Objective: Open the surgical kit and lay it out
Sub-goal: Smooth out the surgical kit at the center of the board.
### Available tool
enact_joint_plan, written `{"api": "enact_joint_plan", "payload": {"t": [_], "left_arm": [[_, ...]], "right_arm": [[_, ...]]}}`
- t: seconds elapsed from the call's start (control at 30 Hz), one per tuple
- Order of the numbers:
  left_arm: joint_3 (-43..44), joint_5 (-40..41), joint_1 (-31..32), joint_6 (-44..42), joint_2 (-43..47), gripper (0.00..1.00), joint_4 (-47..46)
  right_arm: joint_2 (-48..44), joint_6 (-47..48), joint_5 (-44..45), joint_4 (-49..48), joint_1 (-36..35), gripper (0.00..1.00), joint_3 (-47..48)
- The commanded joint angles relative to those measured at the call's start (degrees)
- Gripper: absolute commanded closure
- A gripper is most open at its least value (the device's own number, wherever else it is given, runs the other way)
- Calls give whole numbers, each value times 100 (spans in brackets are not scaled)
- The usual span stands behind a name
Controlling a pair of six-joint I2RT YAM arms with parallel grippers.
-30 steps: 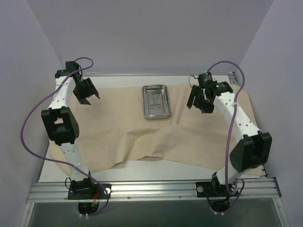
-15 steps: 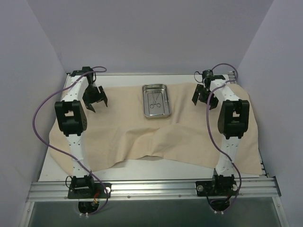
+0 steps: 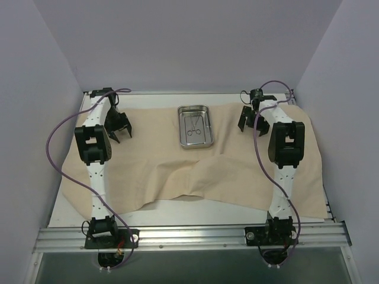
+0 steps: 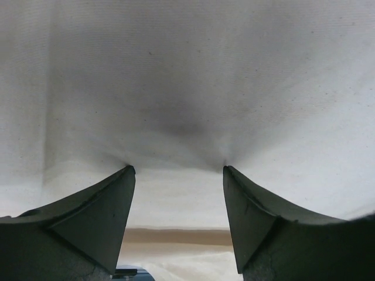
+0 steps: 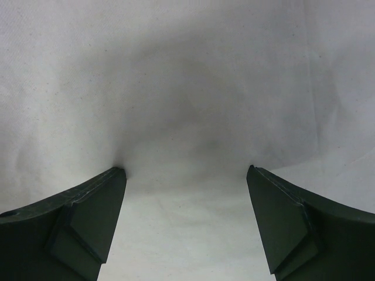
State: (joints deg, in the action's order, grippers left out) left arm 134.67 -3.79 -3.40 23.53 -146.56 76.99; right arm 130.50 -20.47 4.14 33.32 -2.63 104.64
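Observation:
The beige cloth wrap (image 3: 177, 177) lies spread over the table, with a raised fold across its near middle. The steel tray (image 3: 195, 126) sits on it at the far centre, with the two thin scissor-like instruments (image 3: 193, 125) inside. My left gripper (image 3: 121, 131) is open, fingertips pressing down on the cloth at the far left; the left wrist view shows cloth (image 4: 176, 88) dimpled at both tips. My right gripper (image 3: 249, 121) is open, tips down on the cloth at the far right; the right wrist view shows cloth (image 5: 187, 88) between the open fingers.
The cloth overhangs the table's left and right edges. A bare white strip of table (image 3: 177, 213) shows at the near edge. Purple walls close in on three sides. Purple cables loop from both arms.
Both arms have reached out and lowered to the far corners of the cloth. The grippers went from hovering above it to touching it, still open. The tray has not moved.

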Motion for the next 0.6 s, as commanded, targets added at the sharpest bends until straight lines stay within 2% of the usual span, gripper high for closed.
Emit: {"api": "enact_joint_plan", "payload": {"t": [0.0,0.1,0.23,0.43,0.57], "left_arm": [[480,-69,-214,-6,-601,28,-44],[902,-139,-310,-15,-970,29,-123],[1341,-814,-495,81,-1418,30,-351],[2211,-1404,-864,266,-2086,31,-799],[2467,-1992,-1013,424,-2297,33,-1309]], "right_arm": [[546,157,166,209,-44,12,239],[889,254,131,315,-44,12,521],[1380,316,43,429,-53,12,1004],[1812,272,-1,701,-115,13,1515],[1629,315,253,712,8,12,965]]}}
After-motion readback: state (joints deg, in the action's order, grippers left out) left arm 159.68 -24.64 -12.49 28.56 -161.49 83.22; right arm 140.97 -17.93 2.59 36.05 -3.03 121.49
